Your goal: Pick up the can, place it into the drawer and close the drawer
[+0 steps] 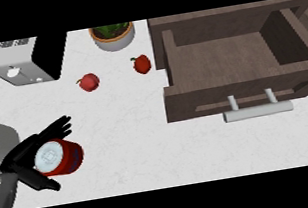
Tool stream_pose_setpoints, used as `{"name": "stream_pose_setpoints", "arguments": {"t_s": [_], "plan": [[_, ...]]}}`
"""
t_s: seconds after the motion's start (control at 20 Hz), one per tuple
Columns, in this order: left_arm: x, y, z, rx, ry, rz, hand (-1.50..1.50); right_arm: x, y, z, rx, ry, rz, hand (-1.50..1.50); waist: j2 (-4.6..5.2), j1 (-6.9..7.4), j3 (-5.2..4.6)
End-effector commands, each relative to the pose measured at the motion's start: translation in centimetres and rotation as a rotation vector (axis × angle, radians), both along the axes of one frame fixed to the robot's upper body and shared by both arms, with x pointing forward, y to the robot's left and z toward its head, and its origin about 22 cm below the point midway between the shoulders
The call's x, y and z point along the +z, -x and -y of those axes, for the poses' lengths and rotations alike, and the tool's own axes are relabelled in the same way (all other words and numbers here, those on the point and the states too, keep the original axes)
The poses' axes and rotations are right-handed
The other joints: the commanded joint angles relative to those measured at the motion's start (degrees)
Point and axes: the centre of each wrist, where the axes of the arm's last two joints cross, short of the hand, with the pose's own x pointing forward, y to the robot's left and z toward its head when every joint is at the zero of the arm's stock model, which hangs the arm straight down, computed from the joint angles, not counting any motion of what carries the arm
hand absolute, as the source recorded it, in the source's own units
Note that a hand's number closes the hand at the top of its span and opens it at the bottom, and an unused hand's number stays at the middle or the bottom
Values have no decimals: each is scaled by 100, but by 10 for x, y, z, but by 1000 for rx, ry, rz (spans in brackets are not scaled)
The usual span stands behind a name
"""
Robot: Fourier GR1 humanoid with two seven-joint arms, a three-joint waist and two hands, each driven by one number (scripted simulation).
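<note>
Can point(58, 157), red with a pale lid, sits far left of the open drawer point(239, 57), well apart from it. Left hand point(27, 159) is open around its side, fingers not yet closed on it. Right hand is out of view.

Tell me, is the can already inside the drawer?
No. The red can is still over the white counter, between the open left hand's fingers and thumb, while the open drawer shows nothing inside.

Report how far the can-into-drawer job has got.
Done: the left hand has reached the red can, still open, at the counter's left. In hand: closing the hand on it. Left: the wooden drawer stands open with nothing showing inside, so placing the can and pushing it shut by its handle remain.
</note>
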Motion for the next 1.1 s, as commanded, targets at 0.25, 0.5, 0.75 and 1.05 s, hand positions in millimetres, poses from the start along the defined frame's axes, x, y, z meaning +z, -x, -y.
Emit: {"name": "stream_pose_setpoints", "arguments": {"t_s": [0.25,0.5,0.75,1.05], "plan": [[-23,2,25,-80,226,-41,150,-2,6,6,-8,7,-18,-150,-3,5,-7],[-20,-4,30,-176,261,-116,150,-2,10,5,5,-13,-28,-150,-16,7,-5],[-9,-26,56,-241,357,-57,150,5,15,-4,7,-19,-10,-150,-36,23,-4],[-27,-18,81,183,386,26,150,1,3,1,-46,-25,-8,-150,-36,223,8]]}}
